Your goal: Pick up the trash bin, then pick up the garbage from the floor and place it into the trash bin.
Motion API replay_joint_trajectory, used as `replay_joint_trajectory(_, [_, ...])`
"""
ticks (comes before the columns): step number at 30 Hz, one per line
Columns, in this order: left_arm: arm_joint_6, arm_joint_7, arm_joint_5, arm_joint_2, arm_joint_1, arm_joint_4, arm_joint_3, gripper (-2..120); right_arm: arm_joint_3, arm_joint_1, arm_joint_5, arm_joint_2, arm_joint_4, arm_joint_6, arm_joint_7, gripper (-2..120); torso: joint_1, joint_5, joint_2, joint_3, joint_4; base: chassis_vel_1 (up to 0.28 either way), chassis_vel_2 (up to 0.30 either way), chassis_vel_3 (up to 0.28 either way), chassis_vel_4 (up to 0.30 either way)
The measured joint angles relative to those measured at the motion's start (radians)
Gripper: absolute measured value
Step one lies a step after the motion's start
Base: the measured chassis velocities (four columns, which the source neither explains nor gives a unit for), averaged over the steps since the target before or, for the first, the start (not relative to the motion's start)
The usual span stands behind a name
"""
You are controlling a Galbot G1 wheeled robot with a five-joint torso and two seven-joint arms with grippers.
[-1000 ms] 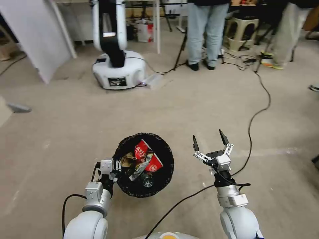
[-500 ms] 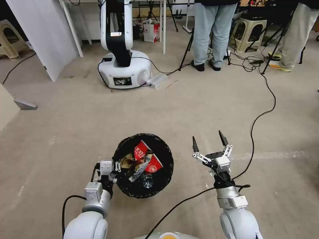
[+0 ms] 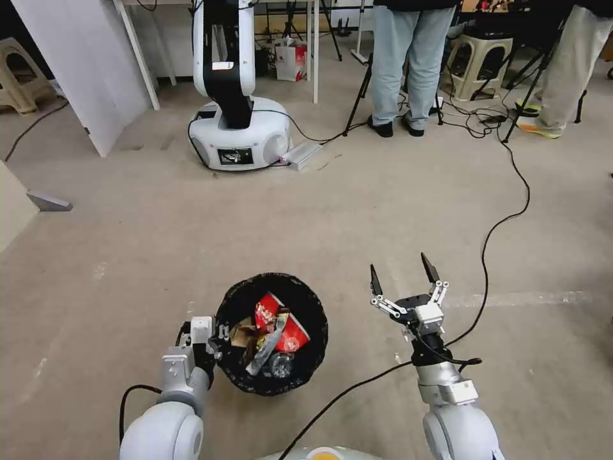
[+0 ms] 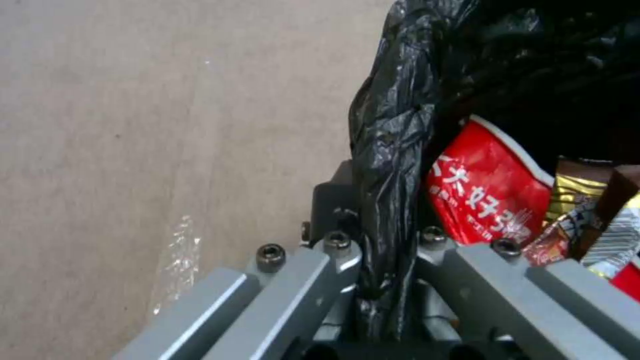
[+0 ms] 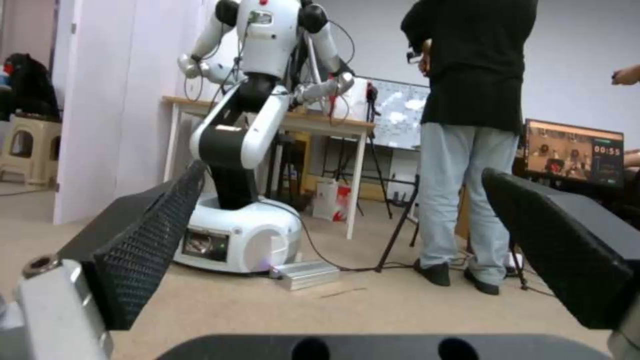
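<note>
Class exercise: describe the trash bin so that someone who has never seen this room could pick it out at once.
Start at the white wheeled robot parked across the beige floor, then look nearest the camera. There the left gripper is shut on the rim of the trash bin: round, black-bagged and holding red wrappers, while the right gripper beside it is open and holds nothing.

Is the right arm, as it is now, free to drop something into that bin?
Probably yes. The right end effector is open and empty beside the bin, whose mouth faces up with nothing between them. The left end effector grips the bin's left rim.
</note>
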Motion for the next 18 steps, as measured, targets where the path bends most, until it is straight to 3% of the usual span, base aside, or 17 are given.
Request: replay_joint_trajectory(18, [0.042, -0.01, -0.067, -0.008, -0.057, 0.062, 0.004, 0, -0.005, -0.01, -0.015, 0.007, -0.011, 0.014, -0.021, 100, 0.0, -0.0006, 0.0, 0.0, -0.0002, 0.0, 0.0, 0.0, 0.0])
